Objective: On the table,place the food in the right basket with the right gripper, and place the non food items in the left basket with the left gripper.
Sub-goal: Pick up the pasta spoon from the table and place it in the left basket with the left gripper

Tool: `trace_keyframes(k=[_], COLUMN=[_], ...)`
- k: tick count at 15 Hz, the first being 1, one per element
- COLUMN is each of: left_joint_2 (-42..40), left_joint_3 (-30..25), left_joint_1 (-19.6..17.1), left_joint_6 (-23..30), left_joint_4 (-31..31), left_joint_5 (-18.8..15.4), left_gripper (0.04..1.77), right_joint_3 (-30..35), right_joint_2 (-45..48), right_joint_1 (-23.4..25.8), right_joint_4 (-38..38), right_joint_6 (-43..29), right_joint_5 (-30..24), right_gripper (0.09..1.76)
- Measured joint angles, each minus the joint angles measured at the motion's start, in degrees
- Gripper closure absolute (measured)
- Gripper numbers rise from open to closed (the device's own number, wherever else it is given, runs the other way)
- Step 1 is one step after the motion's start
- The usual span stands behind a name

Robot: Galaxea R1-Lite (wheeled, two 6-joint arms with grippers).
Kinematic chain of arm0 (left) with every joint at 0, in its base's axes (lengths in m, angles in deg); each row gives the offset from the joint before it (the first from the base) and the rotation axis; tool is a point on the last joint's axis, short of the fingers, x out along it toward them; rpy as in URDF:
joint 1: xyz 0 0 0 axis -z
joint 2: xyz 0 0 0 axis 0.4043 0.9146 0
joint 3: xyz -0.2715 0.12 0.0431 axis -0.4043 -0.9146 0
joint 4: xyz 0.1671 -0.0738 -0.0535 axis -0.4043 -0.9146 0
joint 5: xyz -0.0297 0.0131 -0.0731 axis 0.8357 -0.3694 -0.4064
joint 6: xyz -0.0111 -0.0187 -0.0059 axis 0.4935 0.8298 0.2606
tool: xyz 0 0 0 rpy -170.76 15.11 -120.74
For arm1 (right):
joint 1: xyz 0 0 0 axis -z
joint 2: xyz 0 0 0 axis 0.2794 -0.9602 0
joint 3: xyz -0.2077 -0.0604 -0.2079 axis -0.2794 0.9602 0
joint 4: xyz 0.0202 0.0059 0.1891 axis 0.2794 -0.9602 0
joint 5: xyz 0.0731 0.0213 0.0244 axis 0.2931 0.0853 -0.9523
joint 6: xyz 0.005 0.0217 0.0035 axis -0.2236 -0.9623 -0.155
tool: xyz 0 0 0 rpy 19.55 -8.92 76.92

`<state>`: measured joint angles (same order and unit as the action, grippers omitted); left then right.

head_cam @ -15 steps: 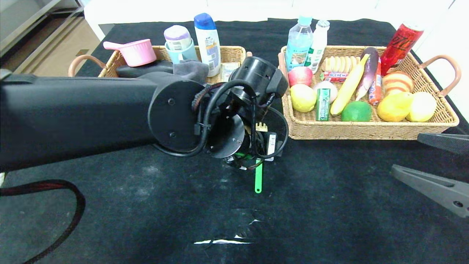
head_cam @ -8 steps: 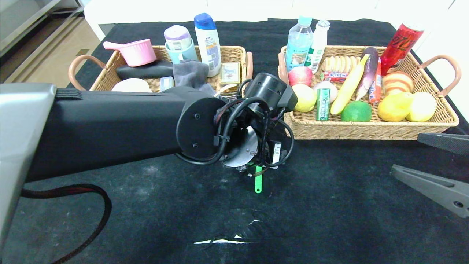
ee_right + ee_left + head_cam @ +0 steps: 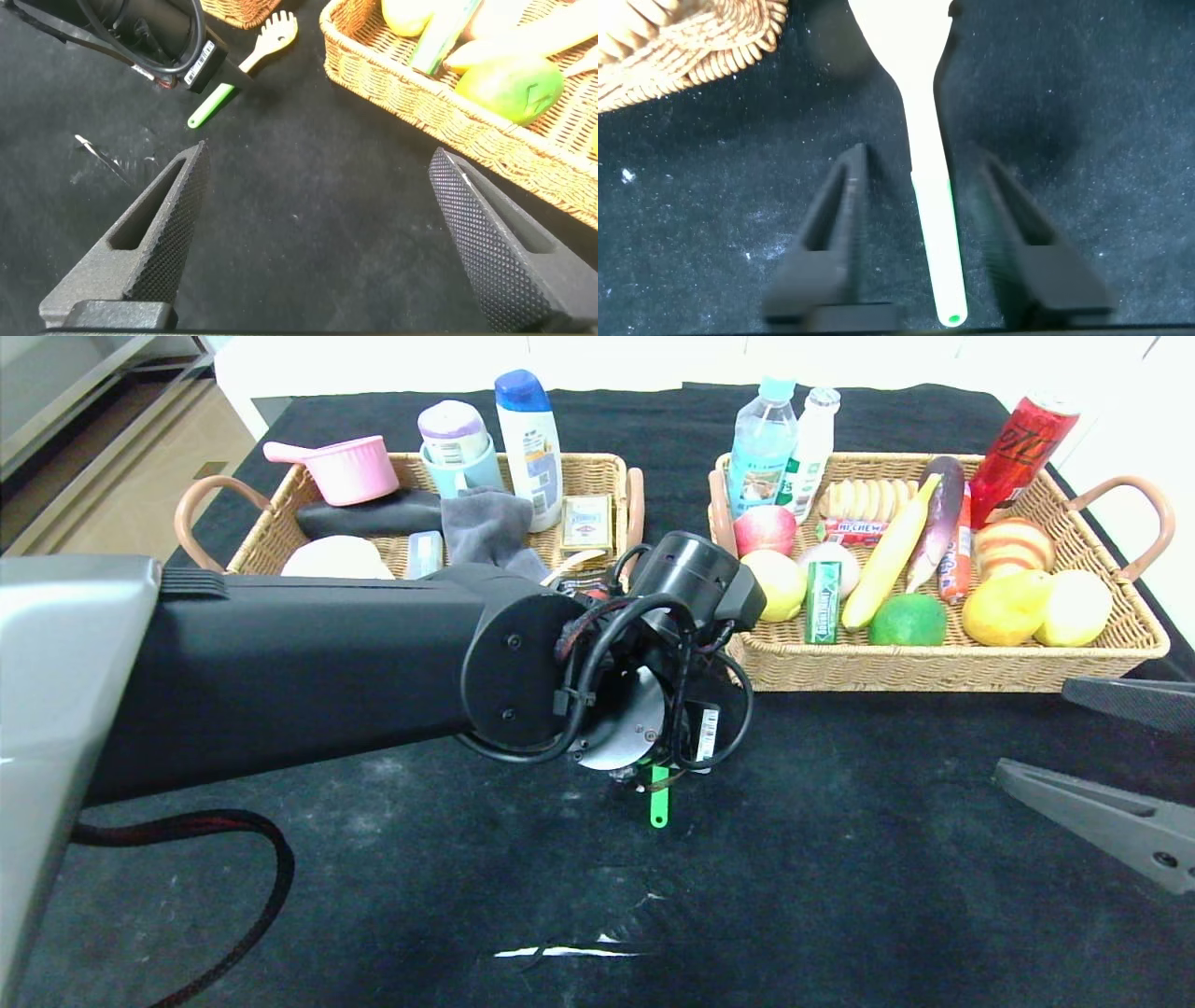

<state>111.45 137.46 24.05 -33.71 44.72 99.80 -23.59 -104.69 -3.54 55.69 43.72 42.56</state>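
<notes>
Nearest, the right tool (image 3: 1120, 756) hangs wide open over the black table (image 3: 840, 859), off to the right. Farther in, the left tool (image 3: 938, 252) sits low over the green-handled pasta fork, its fingers (image 3: 831, 233) narrowed on either side of the handle, not touching it. Beyond stand the left basket (image 3: 271, 527) of non-food items and the right basket (image 3: 934, 663) of food.

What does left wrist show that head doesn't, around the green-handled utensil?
Left wrist only: the left gripper fingers straddling the green-handled utensil, a gap visible on each side, no contact yet. Head only: both baskets, the left basket with non-food and the right basket with food, plus the open right gripper parked nearby. Both: the handle on the black table.
</notes>
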Motion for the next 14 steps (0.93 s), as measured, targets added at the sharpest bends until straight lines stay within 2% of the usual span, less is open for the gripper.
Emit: trace_keyframes(k=[1,14], left_joint_2=[0.0,-0.5], left_joint_3=[-0.05,-0.33], left_joint_1=[0.02,0.06], left_joint_6=[0.0,0.15], left_joint_4=[0.0,-1.1], left_joint_5=[0.0,0.04], left_gripper=[1.64,1.61], right_joint_3=[0.0,0.2], right_joint_2=[0.0,0.46], right_joint_1=[0.0,-0.22], right_joint_4=[0.0,-0.02], right_joint_6=[0.0,0.09], right_joint_5=[-0.02,0.0], right_gripper=[0.14,0.14])
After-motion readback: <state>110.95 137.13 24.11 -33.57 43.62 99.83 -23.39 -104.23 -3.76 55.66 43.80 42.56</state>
